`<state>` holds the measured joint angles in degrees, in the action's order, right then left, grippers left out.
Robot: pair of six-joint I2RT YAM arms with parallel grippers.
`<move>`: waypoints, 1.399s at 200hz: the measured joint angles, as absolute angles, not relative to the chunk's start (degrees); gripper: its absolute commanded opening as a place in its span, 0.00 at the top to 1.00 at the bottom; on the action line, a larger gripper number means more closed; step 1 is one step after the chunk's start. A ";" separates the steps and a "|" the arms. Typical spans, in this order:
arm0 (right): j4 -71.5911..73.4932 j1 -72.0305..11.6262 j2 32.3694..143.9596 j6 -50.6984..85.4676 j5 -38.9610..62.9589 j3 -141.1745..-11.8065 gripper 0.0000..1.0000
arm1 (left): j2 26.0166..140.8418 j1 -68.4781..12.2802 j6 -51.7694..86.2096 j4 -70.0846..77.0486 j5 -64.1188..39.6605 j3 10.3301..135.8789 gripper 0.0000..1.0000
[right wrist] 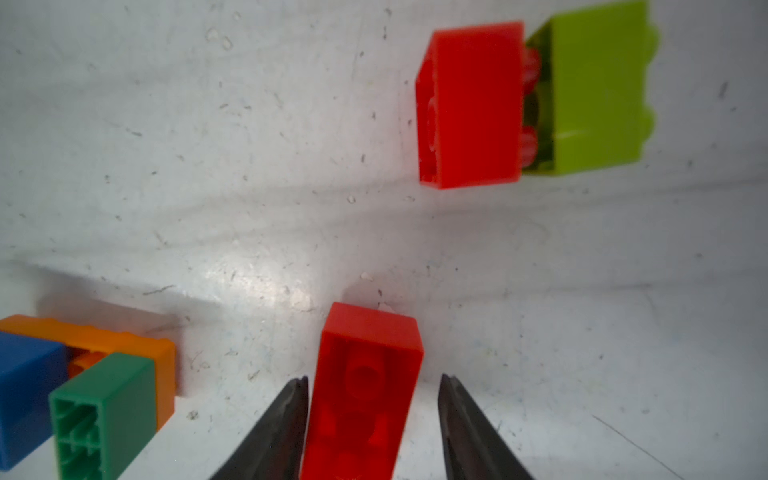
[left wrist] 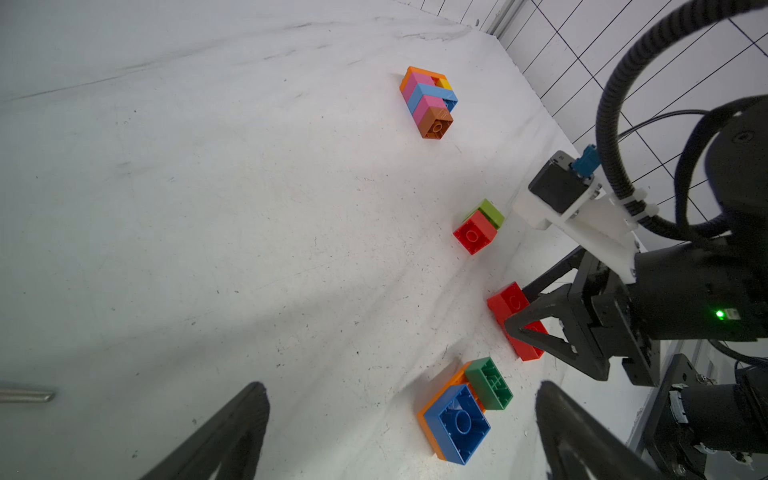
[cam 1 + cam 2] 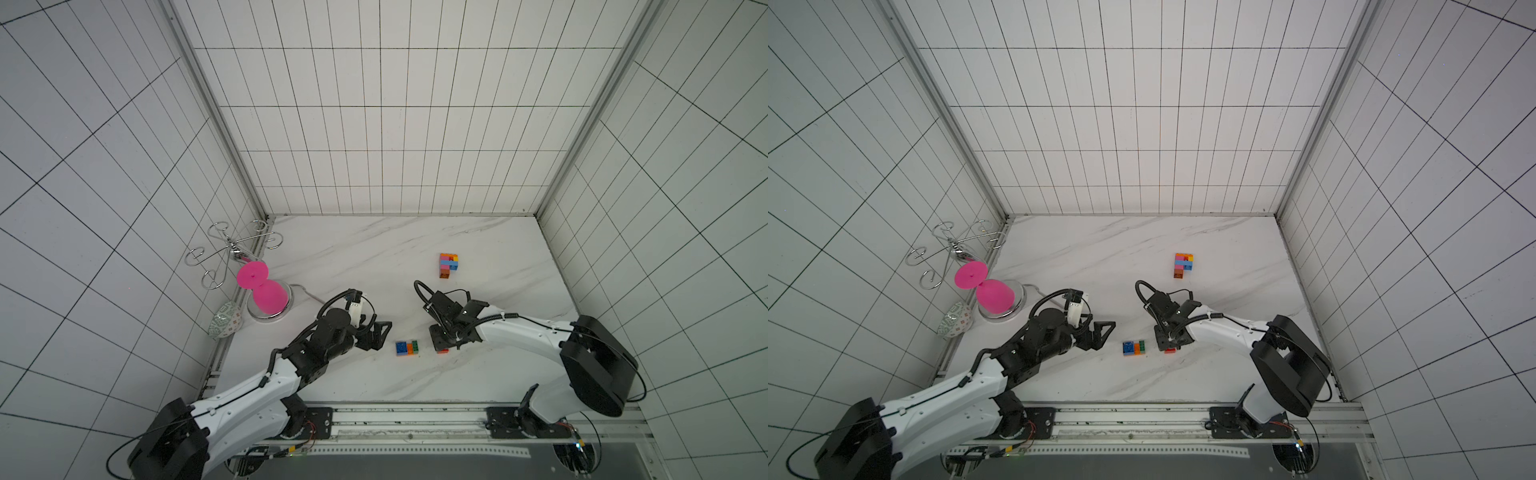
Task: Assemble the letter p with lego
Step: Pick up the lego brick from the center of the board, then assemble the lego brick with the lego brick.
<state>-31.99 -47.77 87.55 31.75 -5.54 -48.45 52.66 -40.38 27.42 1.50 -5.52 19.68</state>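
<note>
My right gripper (image 1: 374, 379) stands open astride a long red lego brick (image 1: 368, 374) that lies hollow side up on the table. One finger touches the brick's side and the other stands a little apart from it. In both top views this brick (image 3: 442, 351) peeks out from under the right gripper (image 3: 439, 341). A blue, orange and green lego cluster (image 3: 406, 348) lies between the two arms. My left gripper (image 2: 401, 388) is wide open and holds nothing, just short of that cluster (image 2: 457, 419). A multicoloured lego build (image 3: 449, 265) lies farther back.
A red brick joined to a lime one (image 2: 478, 228) lies beyond the right gripper (image 2: 519, 320). A pink hourglass cup (image 3: 266, 293) on a round base, a wire stand (image 3: 232, 249) and a patterned ball (image 3: 226, 324) sit along the left wall.
</note>
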 measured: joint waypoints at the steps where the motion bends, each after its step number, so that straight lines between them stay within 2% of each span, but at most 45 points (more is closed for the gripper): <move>1: -31.99 -47.77 87.57 31.77 -5.58 -48.45 0.54 | 52.66 -40.38 27.44 1.48 -5.50 19.66 0.03; 19: -32.47 -47.77 88.33 31.68 -6.20 -48.62 0.66 | 52.64 -40.38 27.46 1.41 -5.52 19.59 0.03; 54: -32.80 -47.77 88.88 30.59 -6.52 -49.43 0.70 | 52.27 -40.36 27.46 1.15 -5.39 19.57 0.03; 75: -33.15 -47.77 88.97 29.80 -6.50 -49.50 0.84 | 51.68 -40.32 27.49 0.89 -5.04 19.57 0.03; 89: -33.67 -47.79 88.95 28.93 -6.48 -49.78 0.88 | 51.13 -40.32 27.49 0.58 -4.58 19.57 0.03; 105: -34.09 -47.79 88.51 27.55 -6.26 -50.33 1.00 | 50.30 -40.32 27.59 -0.03 -3.86 19.57 0.03; 157: -34.92 -48.12 82.67 18.24 -2.26 -56.21 1.00 | 45.76 -37.39 29.36 0.14 -2.55 16.62 0.02; 215: -31.31 -50.41 80.62 -2.35 4.51 -57.56 1.00 | 38.00 -31.97 31.38 -0.82 -3.31 14.33 0.03; 280: -42.28 -51.07 89.47 -29.06 14.20 -67.51 1.00 | 24.97 -30.94 32.16 -6.20 0.95 13.96 0.03</move>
<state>-42.28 -51.07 89.47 -29.06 14.20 -67.51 24.97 -30.94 32.16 -6.20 0.95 13.96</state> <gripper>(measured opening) 0.339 0.976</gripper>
